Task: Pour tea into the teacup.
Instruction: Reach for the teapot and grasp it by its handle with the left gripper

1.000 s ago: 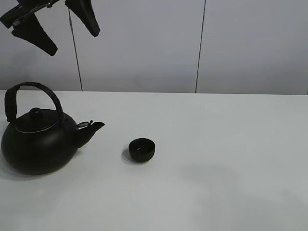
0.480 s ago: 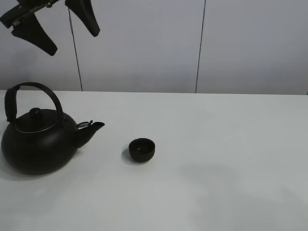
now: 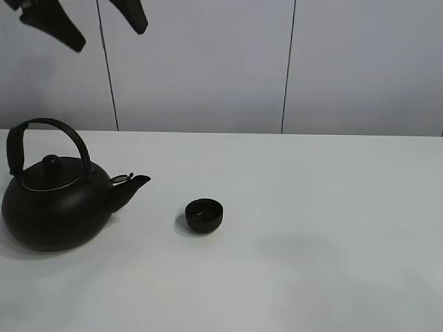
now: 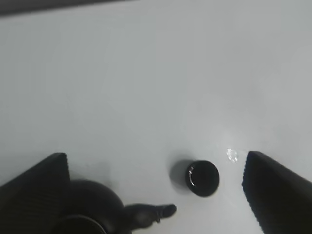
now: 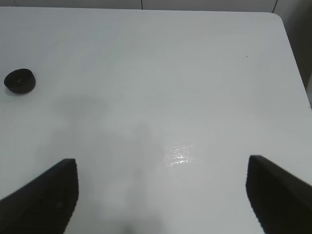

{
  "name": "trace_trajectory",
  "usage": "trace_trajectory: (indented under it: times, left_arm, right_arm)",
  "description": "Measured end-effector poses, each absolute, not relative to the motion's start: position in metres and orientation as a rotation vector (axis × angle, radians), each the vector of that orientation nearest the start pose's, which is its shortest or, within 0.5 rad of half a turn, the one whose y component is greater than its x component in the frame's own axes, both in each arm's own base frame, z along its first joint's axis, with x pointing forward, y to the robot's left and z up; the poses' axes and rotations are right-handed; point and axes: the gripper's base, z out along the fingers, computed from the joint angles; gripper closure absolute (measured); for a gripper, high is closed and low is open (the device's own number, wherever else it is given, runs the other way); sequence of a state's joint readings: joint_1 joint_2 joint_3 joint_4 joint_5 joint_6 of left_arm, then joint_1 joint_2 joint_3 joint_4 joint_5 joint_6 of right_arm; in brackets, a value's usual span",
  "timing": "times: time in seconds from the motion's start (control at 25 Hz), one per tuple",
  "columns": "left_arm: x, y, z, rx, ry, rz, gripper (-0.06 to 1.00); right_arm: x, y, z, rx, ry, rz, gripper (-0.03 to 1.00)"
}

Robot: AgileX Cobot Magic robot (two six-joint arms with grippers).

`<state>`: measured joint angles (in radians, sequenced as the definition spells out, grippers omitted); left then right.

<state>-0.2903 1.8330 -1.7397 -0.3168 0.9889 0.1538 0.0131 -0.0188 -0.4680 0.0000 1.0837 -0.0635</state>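
Observation:
A big round black teapot (image 3: 55, 204) with an arched handle stands at the left of the white table, its spout toward the teacup (image 3: 204, 214), a tiny black bowl-shaped cup a short way to its right. My left gripper (image 3: 111, 38) hangs open high above the teapot, holding nothing. The left wrist view looks down between its fingers (image 4: 34, 190) on the teacup (image 4: 202, 178) and the teapot's spout and body (image 4: 97, 212). My right gripper (image 5: 162, 161) is open and empty over the bare table, with the teacup (image 5: 19, 81) far off to one side.
The white table (image 3: 311, 207) stretches wide to the right of the cup. Its far right corner and edge (image 5: 287, 44) show in the right wrist view. Grey wall panels stand behind the table.
My left gripper has risen, now nearer the top of the exterior view. The teapot and teacup have not moved.

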Motion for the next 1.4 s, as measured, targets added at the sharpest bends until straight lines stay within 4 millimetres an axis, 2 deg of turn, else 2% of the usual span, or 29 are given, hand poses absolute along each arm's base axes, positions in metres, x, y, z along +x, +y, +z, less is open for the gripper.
trace_trajectory:
  times: [0.12, 0.24, 0.4, 0.6, 0.76, 0.84, 1.04, 1.4]
  left_arm:
    - [0.369, -0.148, 0.35, 0.525, 2.331, -0.334, 0.25]
    - [0.348, -0.147, 0.342, 0.513, 2.173, -0.289, 0.25]
    - [0.309, -0.125, 0.303, 0.423, 1.966, -0.234, 0.25]
    - [0.257, -0.085, 0.254, 0.31, 1.675, -0.134, 0.25]
    - [0.226, -0.061, 0.212, 0.308, 1.674, -0.063, 0.25]
    - [0.216, -0.05, 0.2, 0.3, 1.69, -0.033, 0.25]
    - [0.204, -0.027, 0.183, 0.279, 1.742, 0.041, 0.25]
    - [0.217, -0.029, 0.151, 0.278, 1.78, -0.039, 0.25]
  right_arm:
    - [-0.005, 0.0, 0.266, -0.08, 2.079, -0.031, 0.33]
    - [-0.005, 0.0, 0.267, -0.08, 2.077, -0.031, 0.33]
    - [-0.005, 0.0, 0.267, -0.08, 2.077, -0.031, 0.33]
    - [-0.005, 0.0, 0.267, -0.08, 2.077, -0.031, 0.33]
    - [-0.005, 0.0, 0.267, -0.08, 2.077, -0.031, 0.33]
    - [-0.005, 0.0, 0.267, -0.08, 2.077, -0.031, 0.33]
    - [-0.005, 0.0, 0.267, -0.08, 2.077, -0.031, 0.33]
    - [-0.005, 0.0, 0.267, -0.08, 2.077, -0.031, 0.33]
